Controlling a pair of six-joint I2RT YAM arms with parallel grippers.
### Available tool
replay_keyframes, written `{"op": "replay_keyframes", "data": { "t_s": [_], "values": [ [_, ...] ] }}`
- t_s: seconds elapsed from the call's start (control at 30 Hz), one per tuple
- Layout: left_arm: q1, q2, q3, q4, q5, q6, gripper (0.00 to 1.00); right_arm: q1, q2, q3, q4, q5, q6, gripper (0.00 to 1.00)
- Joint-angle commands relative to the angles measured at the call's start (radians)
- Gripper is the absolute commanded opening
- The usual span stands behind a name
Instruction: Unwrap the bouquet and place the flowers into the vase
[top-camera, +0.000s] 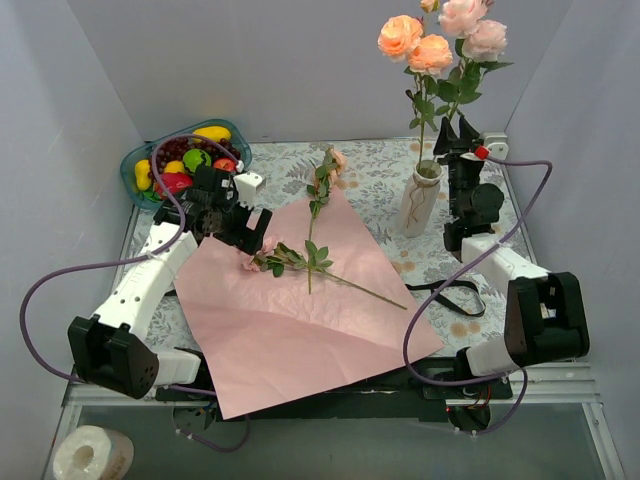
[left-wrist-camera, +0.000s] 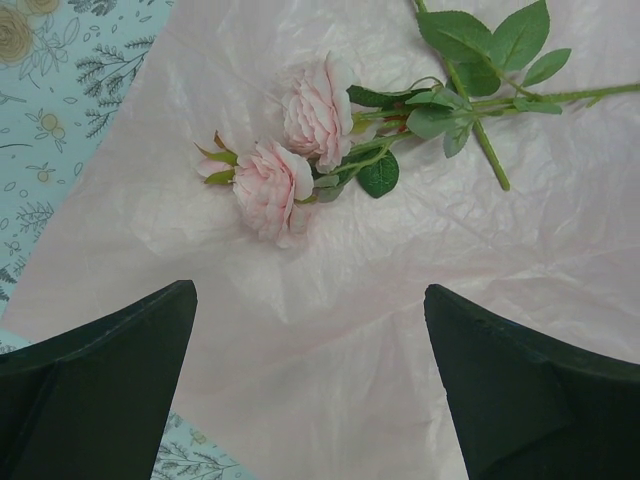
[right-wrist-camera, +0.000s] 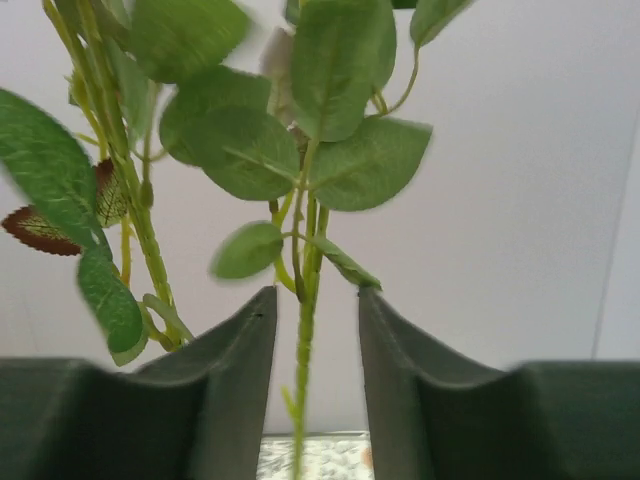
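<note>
Roses (top-camera: 430, 50) upright in the vase (top-camera: 420, 205) at two o'clock. Right end effector (right-wrist-camera: 316, 295) slack around one stem (right-wrist-camera: 302, 380). Left end effector (left-wrist-camera: 310, 290) spread wide over a lying rose (left-wrist-camera: 300, 140), blooms nine, tail four. Ribbon (top-camera: 450, 293) print unreadable.

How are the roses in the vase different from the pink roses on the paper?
The vase roses stand upright in the vase; the paper roses lie flat on the pink paper. The vase roses are peach and pink; the paper roses are only pale pink. Both have green leaves.
</note>
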Motion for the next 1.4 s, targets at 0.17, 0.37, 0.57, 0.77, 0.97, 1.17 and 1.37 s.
{"op": "replay_keyframes", "data": {
  "t_s": [0.17, 0.37, 0.57, 0.77, 0.97, 1.17, 1.37],
  "values": [
    [0.000, -0.072, 0.076, -0.021, 0.026, -0.019, 0.98, 0.005, -0.260, -0.056, 0.163, 0.016, 0.041, 0.76],
    [0.000, -0.113, 0.093, -0.035, 0.038, -0.030, 0.98, 0.036, -0.438, -0.074, -0.182, 0.039, 0.050, 0.80],
    [0.000, -0.161, 0.088, -0.037, 0.053, -0.059, 0.98, 0.120, -0.559, -0.013, -0.524, -0.079, 0.040, 0.88],
    [0.000, -0.169, 0.076, -0.046, 0.040, -0.085, 0.98, 0.284, -0.494, 0.064, -0.831, -0.514, -0.028, 0.88],
    [0.000, -0.179, 0.079, -0.044, 0.020, -0.110, 0.98, 0.313, -0.215, 0.165, -1.314, -0.768, -0.116, 0.90],
    [0.000, -0.196, 0.090, -0.056, 0.009, -0.113, 0.98, 0.422, 0.046, 0.346, -1.703, -0.579, -0.287, 0.97],
    [0.000, -0.210, 0.098, -0.060, -0.014, -0.100, 0.98, 0.510, 0.182, 0.389, -1.757, -0.449, -0.304, 0.98]
  ]
}}
